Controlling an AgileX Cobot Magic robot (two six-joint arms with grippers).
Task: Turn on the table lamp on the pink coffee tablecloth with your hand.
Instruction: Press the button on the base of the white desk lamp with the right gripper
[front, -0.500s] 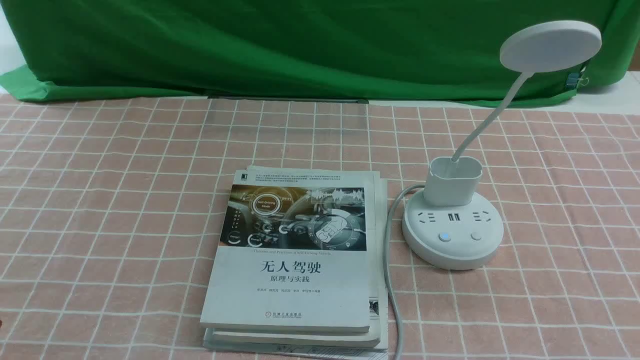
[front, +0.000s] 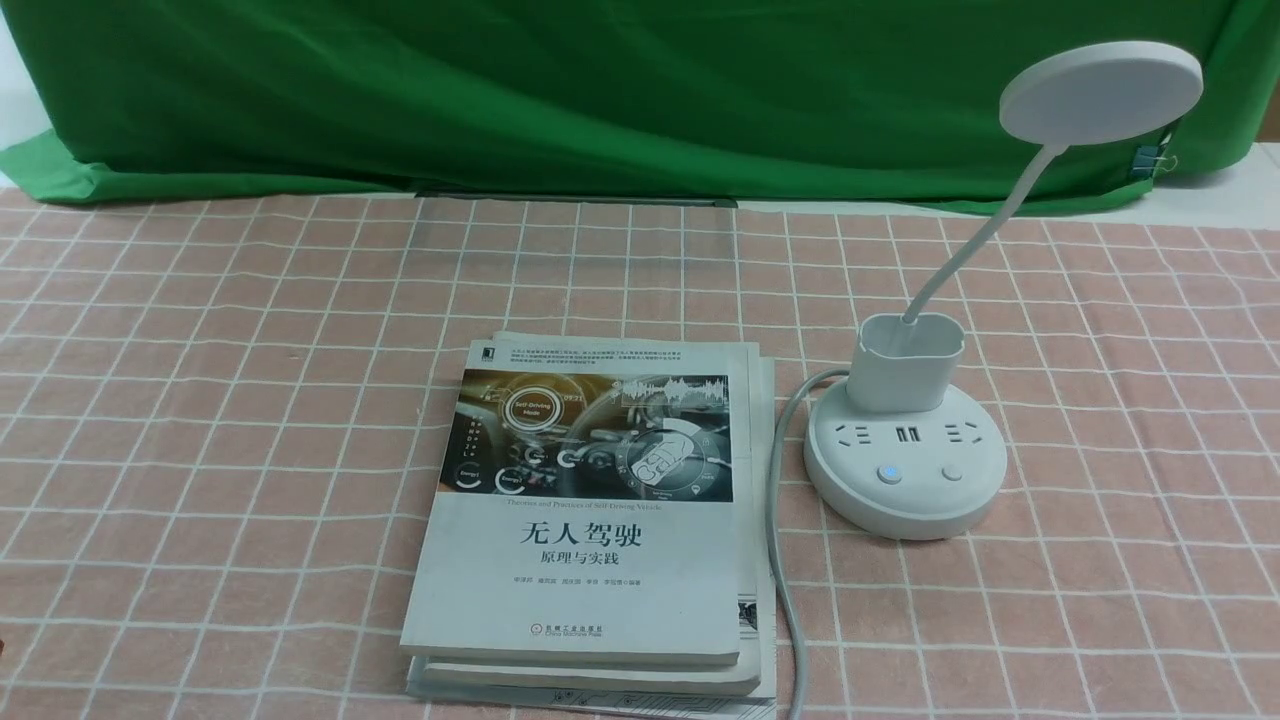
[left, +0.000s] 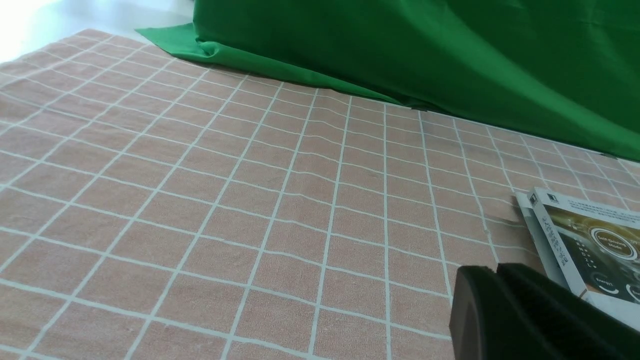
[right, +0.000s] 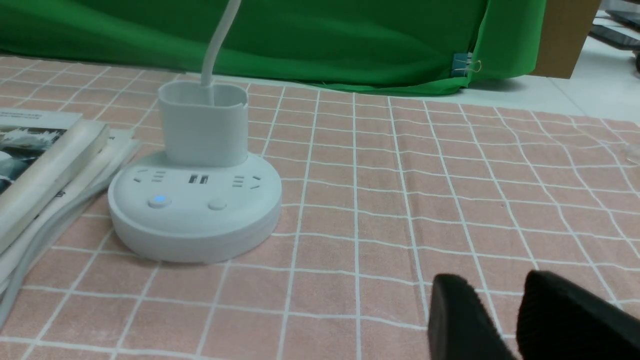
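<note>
The white table lamp (front: 905, 480) stands at the right on the pink coffee tablecloth (front: 250, 400). Its disc head (front: 1100, 92) rises on a bent neck from an oval cup. On the round base the left button (front: 887, 473) glows blue and the right button (front: 951, 471) is plain. Neither arm shows in the front view. In the right wrist view the lamp (right: 195, 210) sits well ahead of my right gripper (right: 495, 282), which is open over bare cloth with nothing between its fingers. My left gripper (left: 495, 270) is shut and empty, beside the corner of the books.
A stack of books (front: 590, 520) lies on the cloth just left of the lamp. The lamp's grey cable (front: 780, 520) runs between them to the front edge. A green cloth (front: 600, 90) hangs along the back, with a binder clip (front: 1150, 158) near the lamp head.
</note>
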